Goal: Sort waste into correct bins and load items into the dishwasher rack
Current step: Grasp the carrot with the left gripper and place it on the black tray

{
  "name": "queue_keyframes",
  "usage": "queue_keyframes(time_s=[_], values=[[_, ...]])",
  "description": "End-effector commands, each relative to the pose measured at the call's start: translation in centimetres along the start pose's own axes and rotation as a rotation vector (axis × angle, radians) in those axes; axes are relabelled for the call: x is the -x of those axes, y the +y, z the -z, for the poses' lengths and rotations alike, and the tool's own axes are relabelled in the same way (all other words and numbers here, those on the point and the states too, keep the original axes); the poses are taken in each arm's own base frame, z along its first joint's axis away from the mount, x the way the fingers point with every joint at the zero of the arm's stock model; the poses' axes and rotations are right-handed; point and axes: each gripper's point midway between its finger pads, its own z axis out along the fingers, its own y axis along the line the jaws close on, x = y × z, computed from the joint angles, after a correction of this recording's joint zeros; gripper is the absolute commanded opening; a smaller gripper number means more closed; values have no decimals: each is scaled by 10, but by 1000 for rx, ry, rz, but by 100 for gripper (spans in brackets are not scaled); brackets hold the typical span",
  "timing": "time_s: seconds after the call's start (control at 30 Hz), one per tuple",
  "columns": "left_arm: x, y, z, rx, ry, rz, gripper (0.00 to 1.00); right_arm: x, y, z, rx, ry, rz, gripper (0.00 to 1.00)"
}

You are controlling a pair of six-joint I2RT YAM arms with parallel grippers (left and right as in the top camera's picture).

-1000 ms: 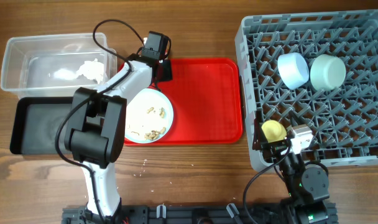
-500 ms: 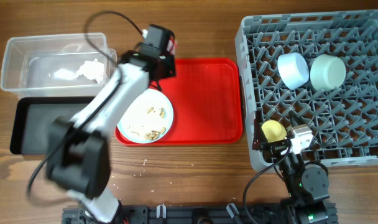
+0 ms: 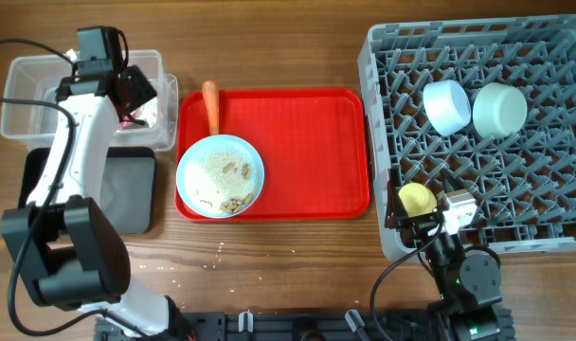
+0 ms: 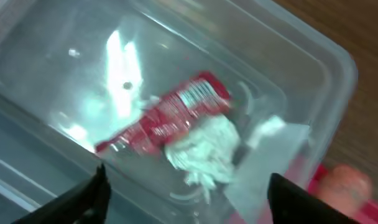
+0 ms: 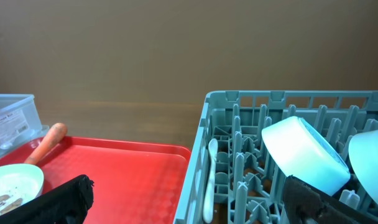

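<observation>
While the left tool (image 4: 188,186) hangs spread and empty over the clear tub (image 3: 23,76) at the table's ten o'clock, a red wrapper (image 4: 170,115) and a crumpled tissue (image 4: 204,152) lie touching on the tub's floor beneath it. The right tool (image 5: 189,190), also spread and holding nothing, sits low at the rack's (image 3: 383,47) seven o'clock corner.

Trouble looks likeliest with what is left on the red tray (image 3: 307,152). The carrot (image 3: 210,104) lies at the tray's eleven o'clock corner, just beside the plate (image 3: 184,175). It is round and tapered, so a pinch off its axis could roll it over the lip or knock the plate. The plate holds loose crumbs (image 3: 233,202), and tipping it short of the black tray (image 3: 132,189), at the table's eight o'clock, would probably scatter them. A few pale specks already dot the table at the plate's six o'clock. Its flat rim may also slip from the fingers.

By count there are one carrot, one wrapper, one tissue, one plate, two bins and one rack. The rack holds two bowls (image 3: 446,106) (image 3: 499,109) at eleven o'clock, one yellow cup (image 3: 417,198) at seven, and one spoon (image 5: 211,177).
</observation>
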Motion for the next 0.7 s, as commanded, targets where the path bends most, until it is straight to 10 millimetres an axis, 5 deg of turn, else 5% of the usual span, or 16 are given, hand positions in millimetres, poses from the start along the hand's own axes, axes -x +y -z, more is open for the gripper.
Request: queue_keyframes(time_s=[0.0, 0.17, 0.33, 0.5, 0.67], values=[[-12, -63, 46, -256, 20, -102, 83, 2, -1, 0, -8, -10, 11, 100], [-71, -122, 47, -302, 91, -355, 73, 2, -1, 0, -9, -10, 11, 100], [-99, -135, -2, -185, 112, -435, 71, 2, -1, 0, -9, -10, 11, 100], [-103, -128, -62, -122, 116, -390, 68, 2, -1, 0, -8, -10, 11, 100], [-93, -135, -66, -144, 75, -374, 59, 2, -1, 0, -9, -10, 11, 100]])
